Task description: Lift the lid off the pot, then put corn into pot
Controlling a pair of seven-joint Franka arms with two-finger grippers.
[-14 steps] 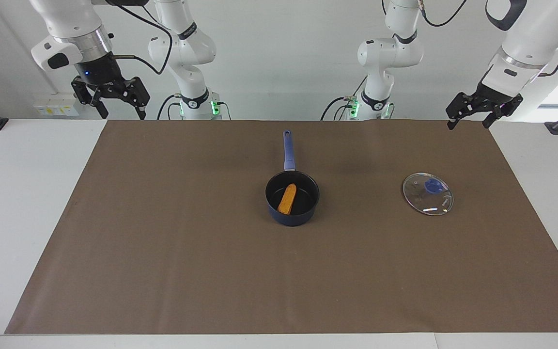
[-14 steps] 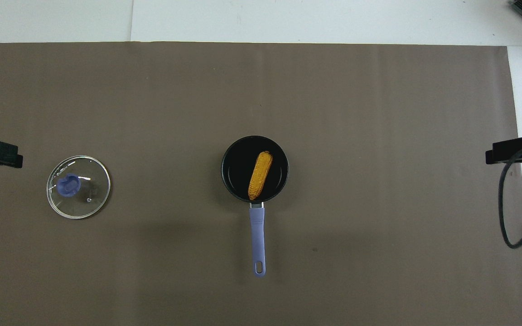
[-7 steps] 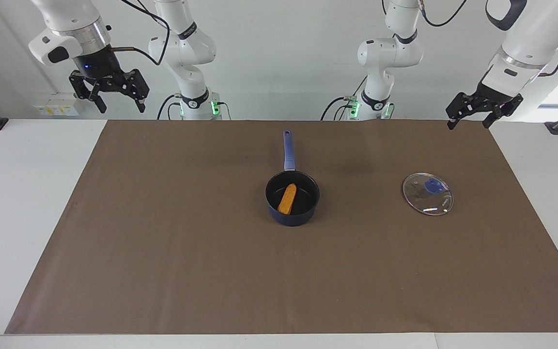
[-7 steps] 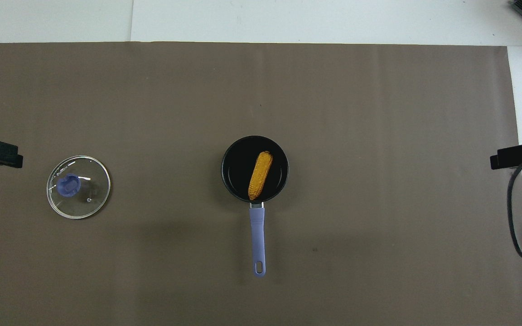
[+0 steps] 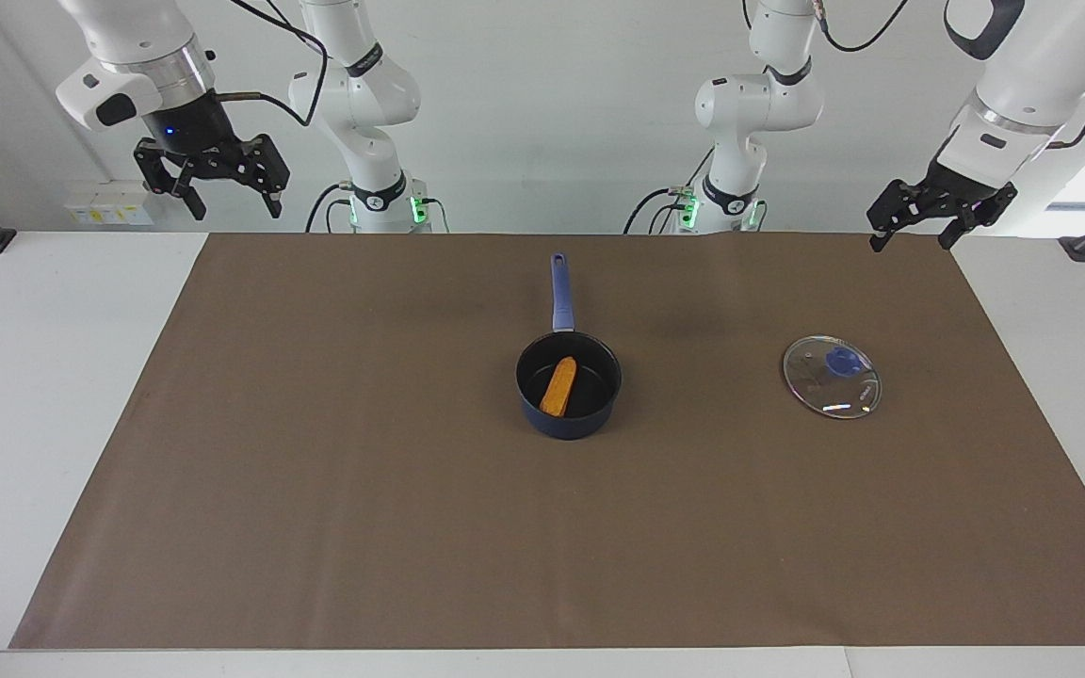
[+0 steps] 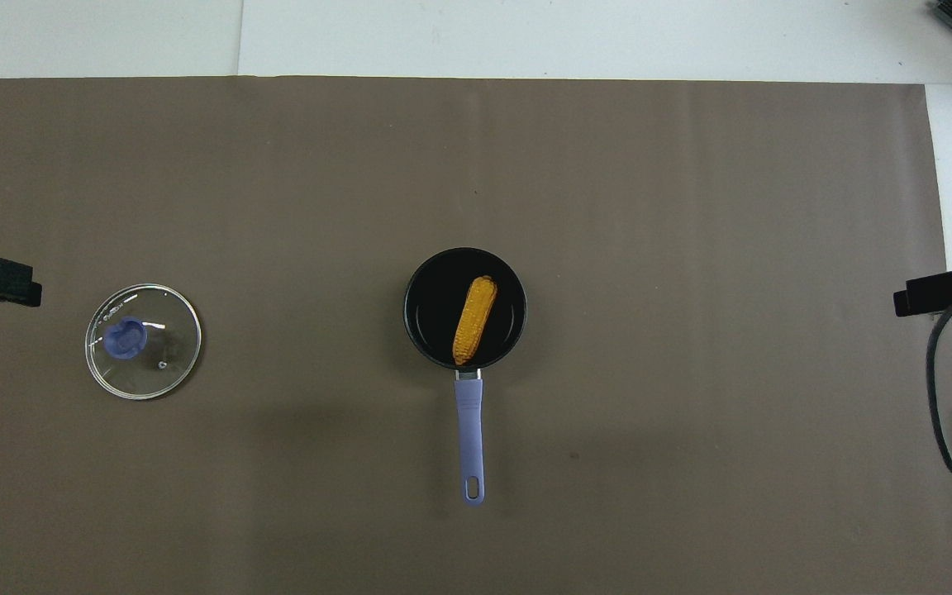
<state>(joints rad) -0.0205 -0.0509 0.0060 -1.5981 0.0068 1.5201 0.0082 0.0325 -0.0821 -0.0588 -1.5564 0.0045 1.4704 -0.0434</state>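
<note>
The corn cob (image 5: 558, 385) lies in the saucepan (image 5: 569, 417) at mid-mat; the glass lid (image 5: 832, 377) rests flat toward the left arm's end. Only the facing view shows both grippers whole — right gripper (image 5: 231, 201) and left gripper (image 5: 914, 234), raised, fingers spread, empty. Overhead, the cob's bumpy kernels show. Since a second ago the right gripper has risen; the left arm waits.

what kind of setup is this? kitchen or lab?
Likely a robot lab bench, not a kitchen: a brown mat covers a white table, bare white wall, two arms mounted at the edge. The left gripper and right gripper hang open, empty.
</note>
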